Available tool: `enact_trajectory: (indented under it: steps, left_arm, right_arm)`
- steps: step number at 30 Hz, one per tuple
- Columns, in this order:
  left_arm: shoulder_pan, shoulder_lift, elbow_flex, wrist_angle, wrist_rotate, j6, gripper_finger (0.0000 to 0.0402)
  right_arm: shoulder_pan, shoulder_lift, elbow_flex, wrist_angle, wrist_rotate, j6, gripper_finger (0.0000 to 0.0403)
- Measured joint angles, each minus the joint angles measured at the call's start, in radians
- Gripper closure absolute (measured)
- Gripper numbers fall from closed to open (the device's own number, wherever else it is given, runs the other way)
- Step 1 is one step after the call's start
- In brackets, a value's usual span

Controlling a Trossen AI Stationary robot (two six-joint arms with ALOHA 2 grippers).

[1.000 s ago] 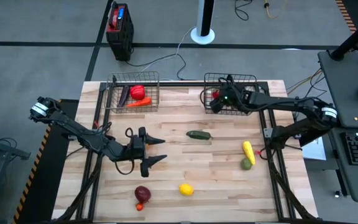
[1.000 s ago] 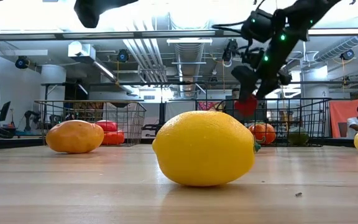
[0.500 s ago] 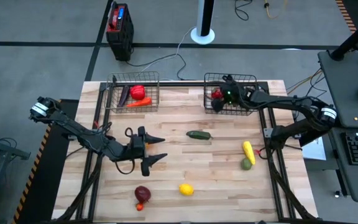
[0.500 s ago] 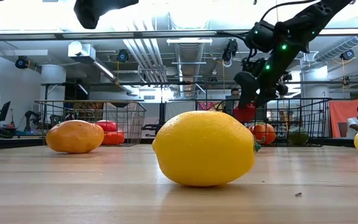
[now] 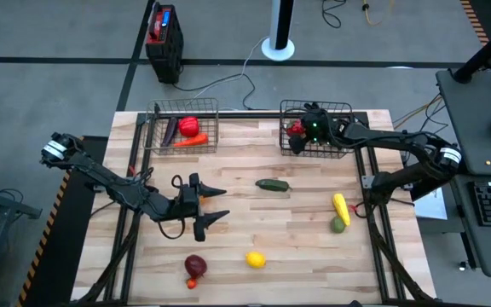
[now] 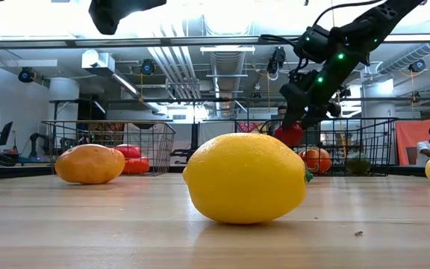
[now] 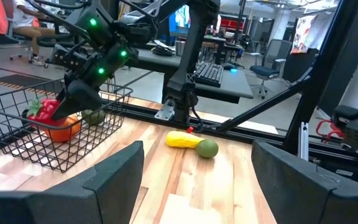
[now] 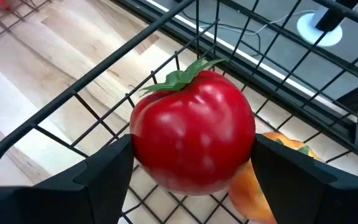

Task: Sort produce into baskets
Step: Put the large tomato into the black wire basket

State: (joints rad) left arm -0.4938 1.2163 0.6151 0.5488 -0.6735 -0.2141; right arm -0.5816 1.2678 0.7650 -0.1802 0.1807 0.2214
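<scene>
Over right basket, right pincer clamps tomato.

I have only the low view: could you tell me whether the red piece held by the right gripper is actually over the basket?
Observer: Yes. In the high view the right gripper holds the red tomato above the inside of the right basket, close to its wall on the side towards the table's middle.
Operator: Thank you. Is anything lying directly under it?
Observer: The right wrist view shows an orange piece on the mesh, partly beneath the tomato.
Operator: And where is the left gripper, please?
Observer: The left gripper is open over the table, to the left of the dark green piece.
</scene>
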Motion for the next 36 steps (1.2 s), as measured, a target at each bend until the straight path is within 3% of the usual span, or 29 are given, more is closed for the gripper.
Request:
enact_trajectory:
  steps: [14, 20, 25, 36]
  left_arm:
    - [0.000, 0.000, 0.000, 0.002, 0.000, 0.000, 0.0123]
    - [0.000, 0.000, 0.000, 0.004, -0.001, -0.004, 0.0123]
    - [0.000, 0.000, 0.000, 0.004, -0.001, -0.007, 0.0123]
    - [0.000, 0.000, 0.000, 0.004, -0.001, -0.005, 0.0123]
  right_arm:
    - [-0.067, 0.030, 0.000, 0.000, 0.019, 0.078, 0.0106]
    - [-0.120, 0.130, 0.001, 0.025, -0.120, 0.047, 0.0106]
    - [-0.127, 0.189, -0.002, 0.035, -0.106, 0.008, 0.0106]
    - [-0.127, 0.189, 0.000, 0.051, -0.102, 0.000, 0.0106]
